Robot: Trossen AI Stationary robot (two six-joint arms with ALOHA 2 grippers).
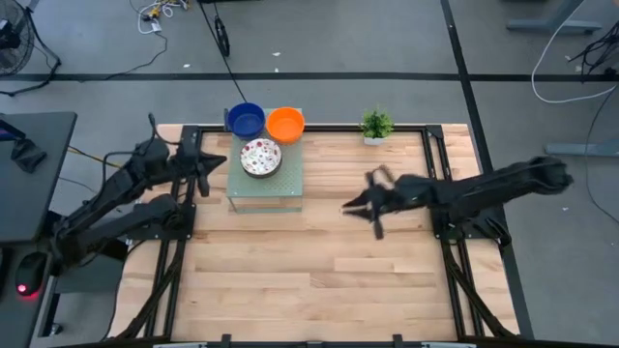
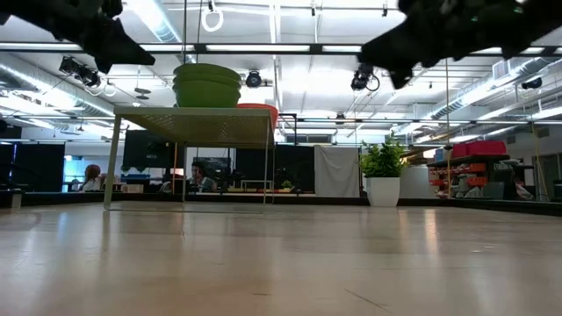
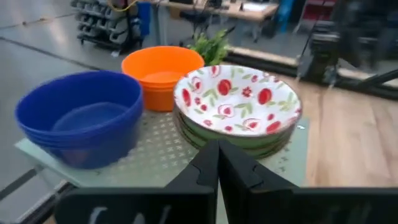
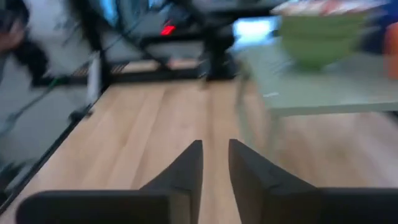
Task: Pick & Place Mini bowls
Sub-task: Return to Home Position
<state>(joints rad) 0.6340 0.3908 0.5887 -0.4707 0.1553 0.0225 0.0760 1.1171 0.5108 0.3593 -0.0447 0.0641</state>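
Three stacks of mini bowls stand on a small grey-green perforated stand (image 1: 266,184) near the table's far edge: dark blue (image 1: 246,120) (image 3: 81,118), orange (image 1: 285,123) (image 3: 160,71), and white with red flowers (image 1: 260,157) (image 3: 236,99), green on the outside (image 2: 206,83). My left gripper (image 1: 215,164) (image 3: 217,163) hovers shut just left of the stand, pointing at the floral stack. My right gripper (image 1: 350,205) (image 4: 216,163) hangs above the bare table right of the stand, pointing toward it, its fingers a narrow gap apart. Both hold nothing.
A small green potted plant (image 1: 376,124) (image 2: 382,167) stands at the far edge, right of the stand. Black frame rails (image 1: 437,184) run along the table's left and right sides. Bare wood (image 1: 309,271) lies across the middle and near half of the table.
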